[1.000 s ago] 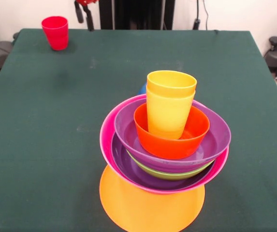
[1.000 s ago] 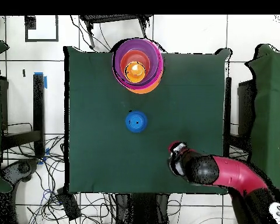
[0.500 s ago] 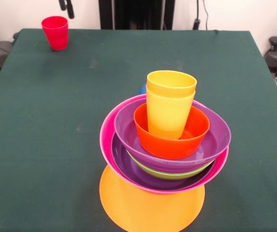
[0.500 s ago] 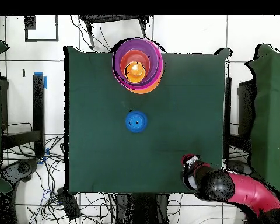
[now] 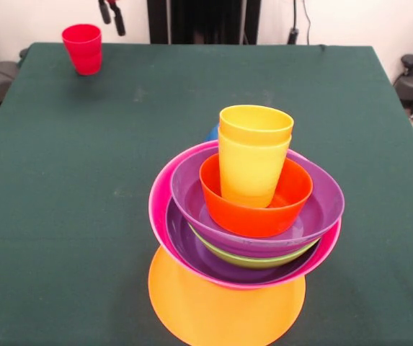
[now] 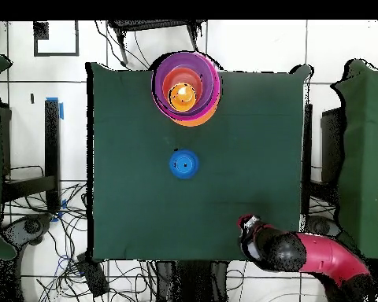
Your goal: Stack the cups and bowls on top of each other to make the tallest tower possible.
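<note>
The tower stands near the front edge: a wide orange bowl (image 5: 224,313) as base, then a pink bowl (image 5: 158,209), purple and lime green bowls (image 5: 249,258), a red-orange bowl (image 5: 260,213) and two nested yellow cups (image 5: 253,155) on top. From above the tower (image 6: 186,88) shows as rings. A small blue bowl (image 6: 183,163) sits alone mid-table, only its rim (image 5: 212,132) peeking out behind the tower. A red cup (image 5: 82,48) stands upright at the far left corner. My gripper (image 5: 112,14) hangs just right of and above it, open and empty. In the overhead view the gripper (image 6: 248,226) and arm cover the red cup.
The dark green table (image 5: 62,187) fills the front view. The red arm (image 6: 326,255) reaches in over the table's corner in the overhead view. Cables and stands lie on the floor around the table.
The gripper moved from beside the red cup out toward the table's corner, then came back a little and lower. The tower, blue bowl and red cup have not moved.
</note>
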`<state>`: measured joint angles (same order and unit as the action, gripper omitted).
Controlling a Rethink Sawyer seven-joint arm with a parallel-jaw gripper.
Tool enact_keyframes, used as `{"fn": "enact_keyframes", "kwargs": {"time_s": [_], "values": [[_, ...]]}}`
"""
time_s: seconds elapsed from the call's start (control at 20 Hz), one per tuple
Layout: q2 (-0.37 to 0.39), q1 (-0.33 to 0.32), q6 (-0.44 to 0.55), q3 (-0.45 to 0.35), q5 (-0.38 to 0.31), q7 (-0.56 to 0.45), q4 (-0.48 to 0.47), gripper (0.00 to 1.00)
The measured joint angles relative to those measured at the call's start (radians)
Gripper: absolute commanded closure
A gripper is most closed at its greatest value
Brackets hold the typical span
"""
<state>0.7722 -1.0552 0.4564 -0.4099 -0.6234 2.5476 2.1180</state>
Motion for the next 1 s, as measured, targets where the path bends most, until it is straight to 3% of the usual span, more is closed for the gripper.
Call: {"fn": "enact_keyframes", "kwargs": {"time_s": [0.45,1.0], "values": [[-0.073,-0.013,0.000,0.000,-0.066,0.000,-0.002,0.00],[0.013,-0.068,0.001,-0.046,-0.063,0.000,-0.002,0.00]]}}
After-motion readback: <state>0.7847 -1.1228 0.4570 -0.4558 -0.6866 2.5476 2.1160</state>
